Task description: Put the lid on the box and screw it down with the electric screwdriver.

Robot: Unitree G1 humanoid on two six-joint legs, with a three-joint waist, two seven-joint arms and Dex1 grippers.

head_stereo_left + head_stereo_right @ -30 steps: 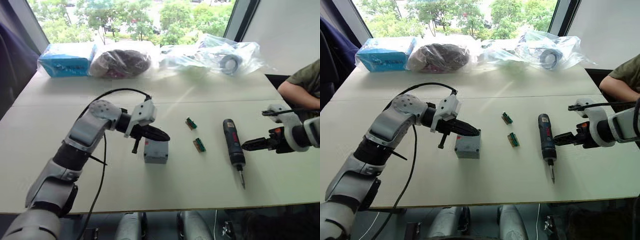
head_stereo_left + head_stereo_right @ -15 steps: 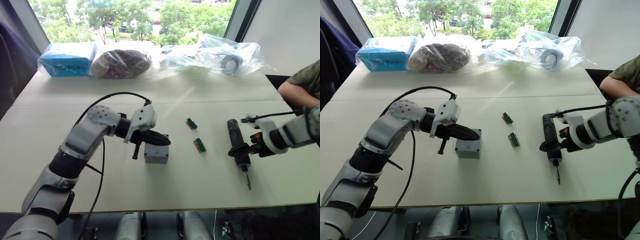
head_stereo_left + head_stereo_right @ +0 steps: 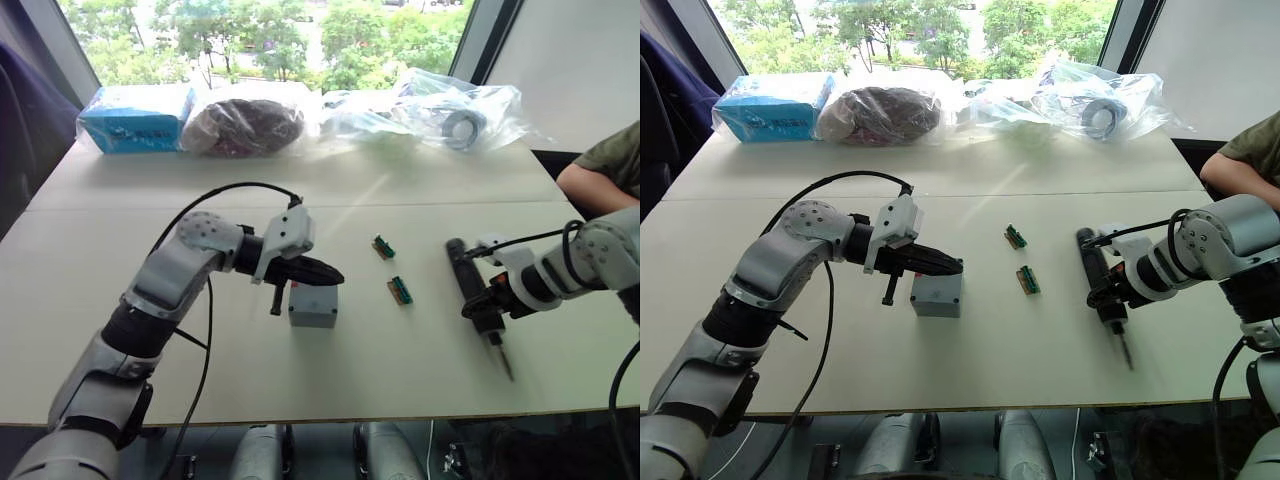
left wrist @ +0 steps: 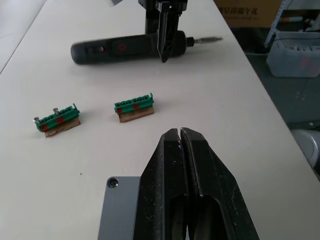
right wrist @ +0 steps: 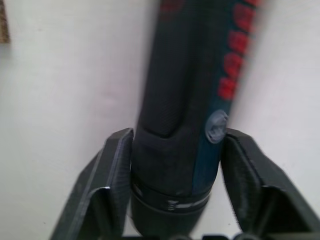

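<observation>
The grey box [image 3: 312, 308] stands mid-table. Its flat top, the lid [image 4: 120, 210] with a corner screw hole, lies under my left gripper [image 3: 335, 275], which is shut and hovers above it with nothing between its fingers. To the right lies the black electric screwdriver [image 3: 463, 265] with red trim, its thin bit pointing toward the table's front edge. My right gripper [image 3: 482, 306] is closing on its lower body, one finger [image 5: 117, 170] on each side. The left wrist view also shows the screwdriver [image 4: 125, 47] beyond the box.
Two small green connectors [image 3: 382, 246] [image 3: 400, 290] lie between the box and the screwdriver. A blue packet [image 3: 135, 118], a dark bag [image 3: 245, 125] and clear bags [image 3: 440, 115] line the far edge. A person's arm [image 3: 600, 170] rests at the right.
My right gripper came in from the right and is closing around the screwdriver, which has shifted slightly with its bit swinging right. The left gripper stayed above the box.
</observation>
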